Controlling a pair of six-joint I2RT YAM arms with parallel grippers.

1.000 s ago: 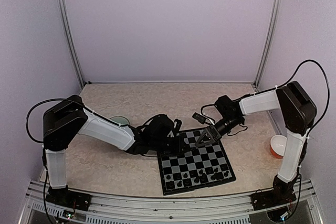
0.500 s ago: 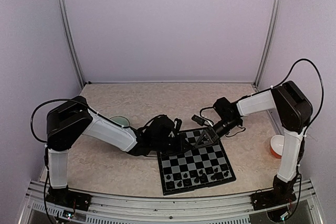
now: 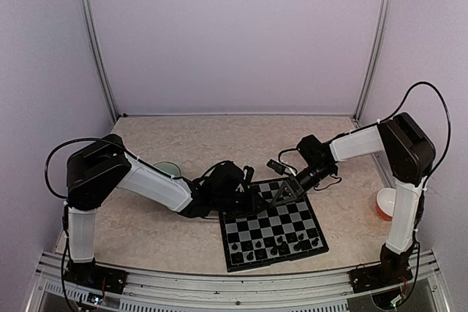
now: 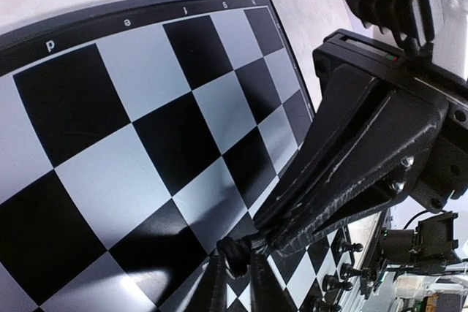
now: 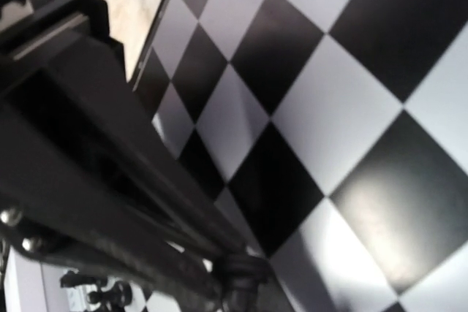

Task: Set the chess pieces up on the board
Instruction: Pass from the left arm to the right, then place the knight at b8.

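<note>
The board (image 3: 286, 218) lies on the table's near middle, with several black chess pieces (image 3: 275, 243) standing on its two near rows. Both grippers meet just above the middle of its far part. In the left wrist view one small black chess piece (image 4: 238, 253) hangs over the squares. My left gripper (image 4: 240, 284) has its two fingers lying narrowly against the sides of the piece's base. My right gripper (image 4: 273, 239) comes in from the right and is shut on the piece's other end. In the top view the left gripper (image 3: 268, 198) and right gripper (image 3: 281, 196) almost touch tip to tip. The same piece (image 5: 246, 272) shows blurred in the right wrist view.
A pale green bowl (image 3: 167, 169) sits behind the left forearm. An orange cup (image 3: 386, 203) stands at the right, beside the right arm's upright link. Metal rails run along the table's near edge. Both arms reach low over the board's far rows.
My right gripper has gone from open to shut on the piece that the left gripper holds out. Both arms have shifted only slightly.
</note>
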